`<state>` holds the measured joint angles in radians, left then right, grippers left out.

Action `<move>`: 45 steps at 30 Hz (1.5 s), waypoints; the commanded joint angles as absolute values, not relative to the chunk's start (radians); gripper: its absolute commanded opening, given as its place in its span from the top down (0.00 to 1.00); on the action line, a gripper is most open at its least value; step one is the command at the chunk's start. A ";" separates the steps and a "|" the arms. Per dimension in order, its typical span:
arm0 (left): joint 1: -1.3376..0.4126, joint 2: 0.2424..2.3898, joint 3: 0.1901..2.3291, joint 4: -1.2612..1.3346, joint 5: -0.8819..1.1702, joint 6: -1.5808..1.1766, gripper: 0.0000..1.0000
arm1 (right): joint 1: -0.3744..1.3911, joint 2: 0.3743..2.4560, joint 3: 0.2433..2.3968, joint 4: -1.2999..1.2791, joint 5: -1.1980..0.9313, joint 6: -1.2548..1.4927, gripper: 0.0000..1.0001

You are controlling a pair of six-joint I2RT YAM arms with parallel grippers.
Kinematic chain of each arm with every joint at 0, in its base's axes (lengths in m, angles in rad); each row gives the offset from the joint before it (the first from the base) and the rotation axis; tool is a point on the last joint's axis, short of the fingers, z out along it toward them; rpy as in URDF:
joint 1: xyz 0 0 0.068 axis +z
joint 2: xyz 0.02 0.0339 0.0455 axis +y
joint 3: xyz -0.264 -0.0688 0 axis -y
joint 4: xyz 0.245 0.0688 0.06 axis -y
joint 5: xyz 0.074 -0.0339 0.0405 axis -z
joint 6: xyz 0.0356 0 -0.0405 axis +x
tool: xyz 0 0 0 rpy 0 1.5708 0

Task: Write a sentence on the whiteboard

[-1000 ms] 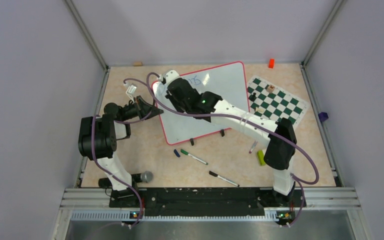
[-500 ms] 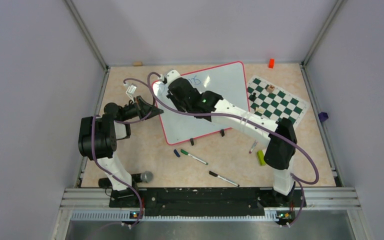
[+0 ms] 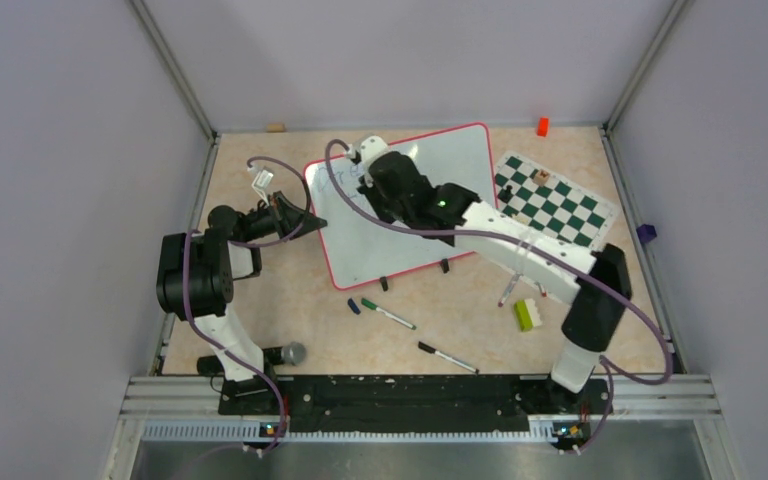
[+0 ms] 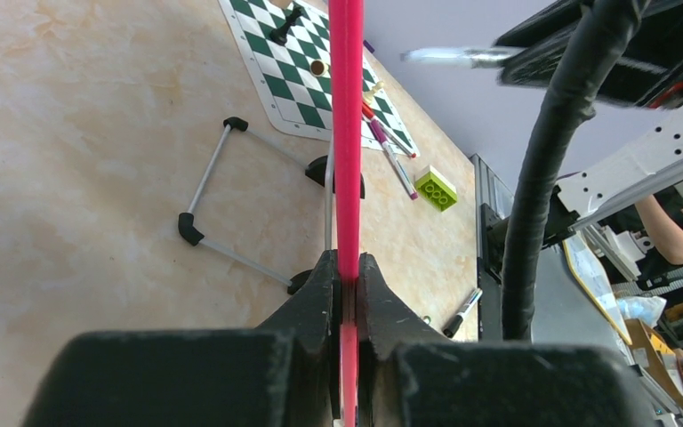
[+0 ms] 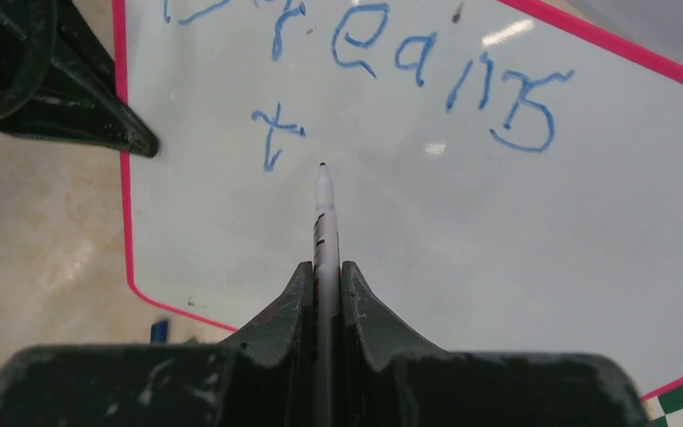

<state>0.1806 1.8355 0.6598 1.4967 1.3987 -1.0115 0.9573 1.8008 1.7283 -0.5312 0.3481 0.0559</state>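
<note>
Right wrist | step — second line of the sentence [image 5: 406, 64], just "t" | right gripper [image 5: 325, 267] clamps marker [image 5: 324, 209], left gripper [image 4: 348, 271] clamps whiteboard [image 5: 516, 240] edge | next — lower tip right of "t"

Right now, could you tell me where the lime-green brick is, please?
In the top view, the lime-green brick lies on the table, right of centre, beside a pen and below the chess mat.

The right arm [image 3: 505, 240] lies across the whiteboard [image 3: 375, 255], and the right gripper [image 5: 325, 267] holds a marker [image 5: 324, 205] near the top. The left gripper [image 3: 315, 222] pinches the left edge. The board's near half is open. Pens [image 3: 388, 313] and a green block [image 3: 526, 314] lie in front.
</note>
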 commanded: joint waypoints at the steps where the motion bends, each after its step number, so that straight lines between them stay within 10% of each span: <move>1: 0.173 1.803 0.677 1.620 1.426 -0.992 1.00 | 0.914 1.452 1.521 -0.276 0.180 0.006 1.00; 7: 0.173 1.796 0.672 1.620 1.427 -0.986 1.00 | 0.665 1.096 1.269 -0.079 -0.147 0.118 1.00; 20: 0.181 1.775 0.644 1.620 1.425 -0.972 1.00 | 0.617 0.796 0.994 -0.165 -0.093 0.201 1.00; 45: 0.176 1.706 0.567 1.620 1.355 -0.906 1.00 | 0.617 0.723 0.924 -0.287 -0.140 0.208 1.00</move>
<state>0.1806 1.7729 0.5861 1.4967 1.3624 -0.9703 0.6186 0.7200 0.9398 -0.3294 -0.1074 0.1875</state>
